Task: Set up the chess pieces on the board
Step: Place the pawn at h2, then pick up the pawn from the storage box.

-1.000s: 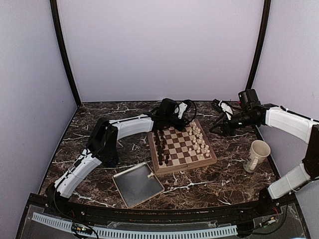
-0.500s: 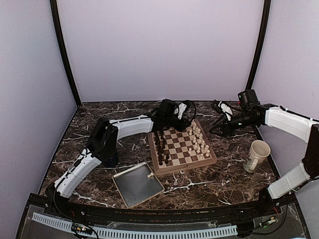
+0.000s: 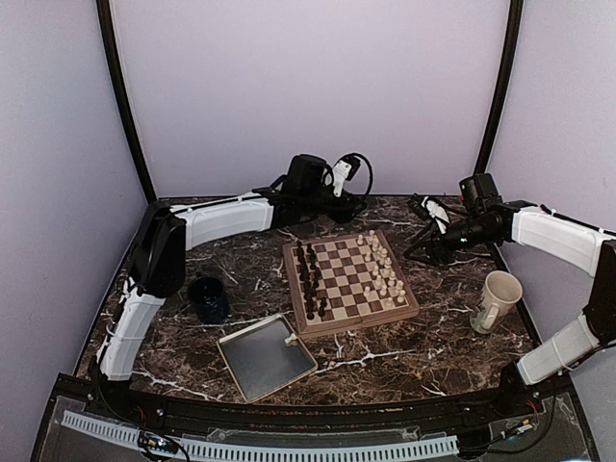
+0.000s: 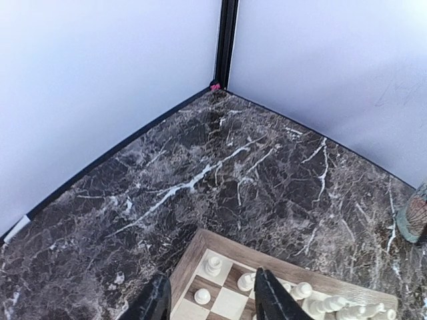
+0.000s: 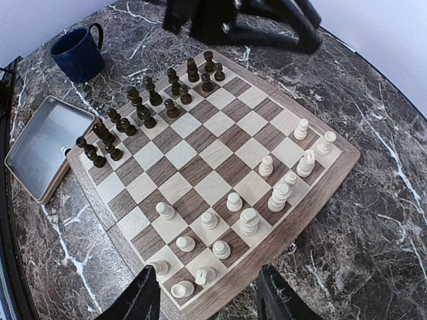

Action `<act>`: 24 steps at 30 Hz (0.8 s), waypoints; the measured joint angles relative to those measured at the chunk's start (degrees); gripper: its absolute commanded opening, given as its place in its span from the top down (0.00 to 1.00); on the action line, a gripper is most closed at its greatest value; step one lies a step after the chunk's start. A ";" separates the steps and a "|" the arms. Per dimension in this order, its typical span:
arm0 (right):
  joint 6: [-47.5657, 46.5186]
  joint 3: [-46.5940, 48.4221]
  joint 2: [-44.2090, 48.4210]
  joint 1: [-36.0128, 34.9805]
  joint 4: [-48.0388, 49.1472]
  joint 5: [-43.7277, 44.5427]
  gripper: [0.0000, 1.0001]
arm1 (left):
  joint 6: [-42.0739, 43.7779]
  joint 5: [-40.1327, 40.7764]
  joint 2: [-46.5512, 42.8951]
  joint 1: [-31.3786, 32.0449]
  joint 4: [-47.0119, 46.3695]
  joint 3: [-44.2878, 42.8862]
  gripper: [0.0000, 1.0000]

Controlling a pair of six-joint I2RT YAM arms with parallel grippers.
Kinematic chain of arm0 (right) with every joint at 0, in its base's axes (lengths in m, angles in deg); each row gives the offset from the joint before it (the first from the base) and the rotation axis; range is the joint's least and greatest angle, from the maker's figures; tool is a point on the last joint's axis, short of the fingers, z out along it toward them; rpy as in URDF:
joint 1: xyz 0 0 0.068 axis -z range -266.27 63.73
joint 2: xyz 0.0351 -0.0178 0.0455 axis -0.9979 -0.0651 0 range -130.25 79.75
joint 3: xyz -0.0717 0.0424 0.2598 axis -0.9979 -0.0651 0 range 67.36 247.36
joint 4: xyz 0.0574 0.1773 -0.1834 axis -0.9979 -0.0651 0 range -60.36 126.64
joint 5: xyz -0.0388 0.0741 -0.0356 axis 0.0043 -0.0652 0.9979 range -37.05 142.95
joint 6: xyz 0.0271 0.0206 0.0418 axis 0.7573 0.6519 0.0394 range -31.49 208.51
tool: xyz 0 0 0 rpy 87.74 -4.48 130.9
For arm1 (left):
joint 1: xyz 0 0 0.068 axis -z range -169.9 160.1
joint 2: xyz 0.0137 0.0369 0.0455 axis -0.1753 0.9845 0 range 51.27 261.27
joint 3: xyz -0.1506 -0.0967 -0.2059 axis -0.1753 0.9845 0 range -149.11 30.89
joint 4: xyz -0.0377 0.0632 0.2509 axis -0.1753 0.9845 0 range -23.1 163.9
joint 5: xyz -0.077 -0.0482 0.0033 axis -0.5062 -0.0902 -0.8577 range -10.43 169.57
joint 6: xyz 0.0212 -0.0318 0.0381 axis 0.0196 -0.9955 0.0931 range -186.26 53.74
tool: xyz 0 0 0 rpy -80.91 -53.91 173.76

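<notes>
The board (image 3: 357,325) lies mid-table. Cream-white chess pieces (image 3: 385,274) stand in two rows along its right side, and dark pieces (image 3: 310,279) along its left. One white piece (image 3: 291,339) lies in the grey tray (image 3: 252,366). My left gripper (image 3: 339,204) hangs open above the board's far corner (image 4: 200,243), nothing between its fingers (image 4: 270,300). Below it stand a few white pieces (image 4: 213,265). My right gripper (image 5: 207,303) is open and empty, hovering off the board's right edge over the white pieces (image 5: 249,221).
A dark blue mug (image 3: 207,298) stands left of the board, near the left arm's elbow. A cream cup (image 3: 498,300) stands at the right. The tray sits in front of the board's near-left corner. Walls close in the back and sides.
My left gripper has opened and lifted up and back from the board's far corner. The left arm swung away, uncovering the blue mug. The right arm has not moved.
</notes>
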 measured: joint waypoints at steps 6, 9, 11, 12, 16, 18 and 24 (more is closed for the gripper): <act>-0.07 0.00 0.00 0.07 -0.02 0.04 0.50 | 0.44 0.44 -16.46 0.31 3.10 14.53 0.61; -0.22 0.00 0.00 0.07 -0.13 -0.11 0.51 | 1.14 0.11 -27.76 0.76 4.74 27.63 0.62; -0.39 0.02 0.00 0.07 -0.26 -0.35 0.51 | 1.88 -0.44 -35.69 1.22 5.62 37.51 0.62; -0.50 0.04 0.00 0.07 -0.33 -0.61 0.52 | 2.27 -0.83 -39.80 1.62 5.88 42.75 0.63; -1.31 0.15 -0.46 0.07 -0.76 -1.99 0.53 | 3.28 -2.86 -52.89 3.52 6.25 60.85 0.64; -1.60 0.22 -0.94 0.07 -1.27 -2.80 0.54 | 3.23 -3.85 -55.87 4.42 6.32 66.29 0.65; -1.81 0.26 -1.40 0.07 -2.58 -4.39 0.55 | 2.71 -3.91 -56.78 6.69 6.51 75.32 0.67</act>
